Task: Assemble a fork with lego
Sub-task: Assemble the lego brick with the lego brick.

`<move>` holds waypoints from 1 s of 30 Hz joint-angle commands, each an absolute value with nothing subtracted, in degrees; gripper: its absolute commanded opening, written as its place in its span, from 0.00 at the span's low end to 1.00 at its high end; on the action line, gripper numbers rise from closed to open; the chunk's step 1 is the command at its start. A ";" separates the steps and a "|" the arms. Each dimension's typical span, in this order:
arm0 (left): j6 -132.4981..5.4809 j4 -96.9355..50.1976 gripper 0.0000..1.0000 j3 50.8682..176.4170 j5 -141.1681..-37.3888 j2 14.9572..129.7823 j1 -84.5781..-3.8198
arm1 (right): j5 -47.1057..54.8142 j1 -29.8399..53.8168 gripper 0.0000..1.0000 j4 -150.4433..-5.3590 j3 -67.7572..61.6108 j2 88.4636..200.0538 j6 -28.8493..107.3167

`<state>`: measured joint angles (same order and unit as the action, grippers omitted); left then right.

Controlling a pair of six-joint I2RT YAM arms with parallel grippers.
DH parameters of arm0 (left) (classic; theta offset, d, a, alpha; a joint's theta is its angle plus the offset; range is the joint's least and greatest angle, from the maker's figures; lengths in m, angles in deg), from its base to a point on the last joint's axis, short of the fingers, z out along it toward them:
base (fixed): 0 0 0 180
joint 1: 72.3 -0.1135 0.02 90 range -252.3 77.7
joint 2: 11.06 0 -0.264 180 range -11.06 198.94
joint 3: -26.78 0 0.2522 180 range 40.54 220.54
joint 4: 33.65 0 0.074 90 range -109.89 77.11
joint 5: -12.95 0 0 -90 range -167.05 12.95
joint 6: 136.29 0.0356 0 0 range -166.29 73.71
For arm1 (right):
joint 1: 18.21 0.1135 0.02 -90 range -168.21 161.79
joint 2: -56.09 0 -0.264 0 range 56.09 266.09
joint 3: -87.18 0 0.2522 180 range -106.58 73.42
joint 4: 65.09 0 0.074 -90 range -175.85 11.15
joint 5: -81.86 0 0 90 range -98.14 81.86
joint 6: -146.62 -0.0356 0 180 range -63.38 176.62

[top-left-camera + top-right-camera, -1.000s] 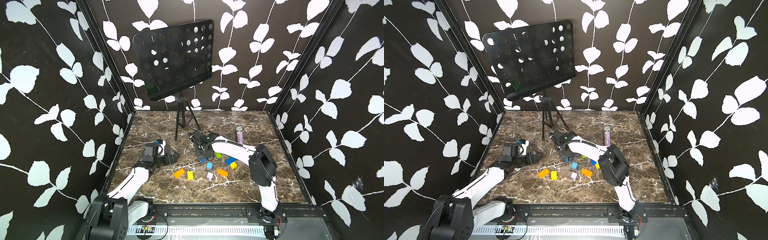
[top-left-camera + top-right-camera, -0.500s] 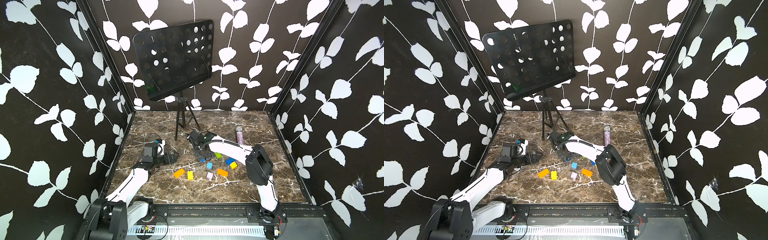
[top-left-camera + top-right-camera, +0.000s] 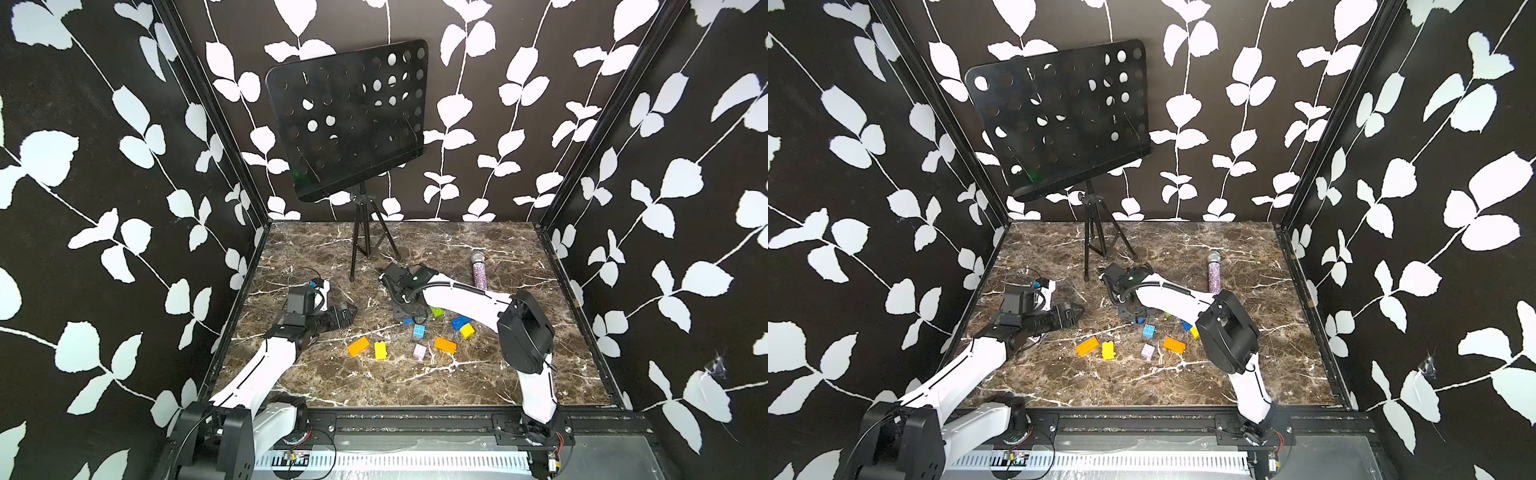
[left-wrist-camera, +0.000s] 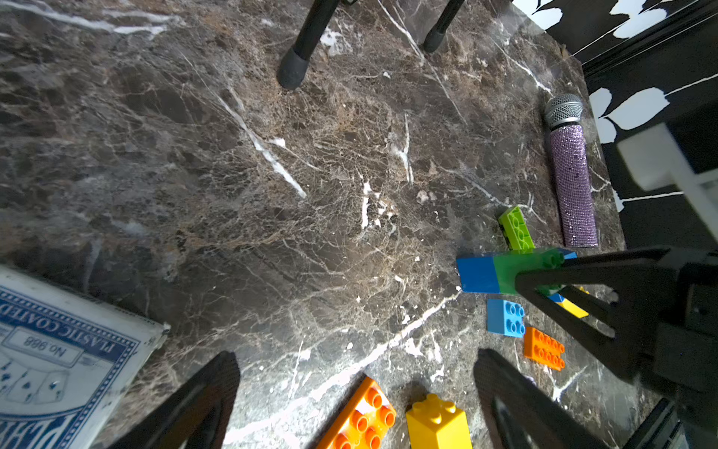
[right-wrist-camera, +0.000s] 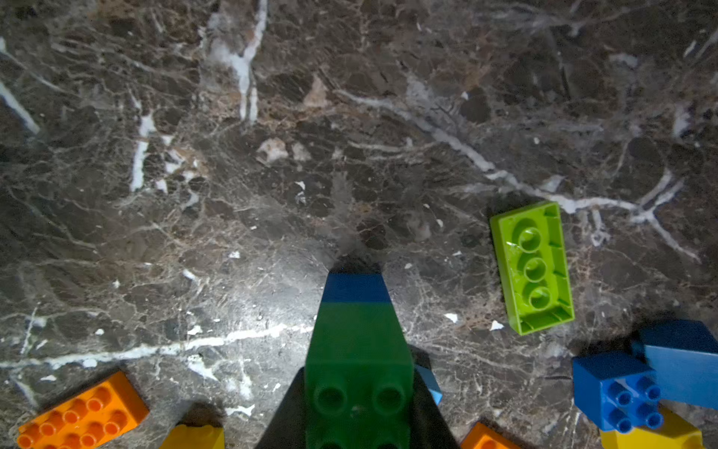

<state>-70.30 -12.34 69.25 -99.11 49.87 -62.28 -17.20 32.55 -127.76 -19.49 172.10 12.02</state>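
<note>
Right wrist view: right gripper (image 5: pixel 357 412) pinches a green-and-blue brick stack (image 5: pixel 356 334) by its green end.
Left gripper (image 3: pixel 348 312): fingers spread wide, left of centre in a top view, low over the marble table (image 3: pixel 415 386).
Loose bricks (image 3: pixel 419 331): scattered just below the stack, around the frame's centre.
Microphone (image 3: pixel 478 270): lying right of centre, apart.

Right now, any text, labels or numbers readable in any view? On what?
"PLASTIC COATE": on the blue-and-white playing-card box in the left wrist view, last letter cut by the frame.
"No. 988": same box, in a small framed panel.
Larger lettering at the box's cropped edge: unreadable.
Lego bricks and microphone: no text visible.
</note>
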 commanded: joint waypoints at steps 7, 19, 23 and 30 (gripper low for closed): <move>-70.11 -11.22 0.97 69.71 -98.85 50.16 -62.50 | -16.58 29.25 0.11 -133.54 -12.80 174.03 9.07; -69.67 -10.02 0.97 70.64 -99.02 50.99 -62.54 | -14.75 29.17 0.48 -130.76 -12.82 170.11 13.81; -69.74 -9.19 0.97 71.53 -99.37 50.60 -62.54 | -15.22 29.09 0.55 -130.80 -13.12 166.30 16.61; -71.49 -7.62 0.97 72.84 -100.78 49.49 -62.25 | -14.44 28.43 0.67 -128.92 -4.44 155.65 27.90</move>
<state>-70.78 -9.45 71.52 -99.59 50.94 -62.28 -14.63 29.25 -128.11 -7.44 159.62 21.77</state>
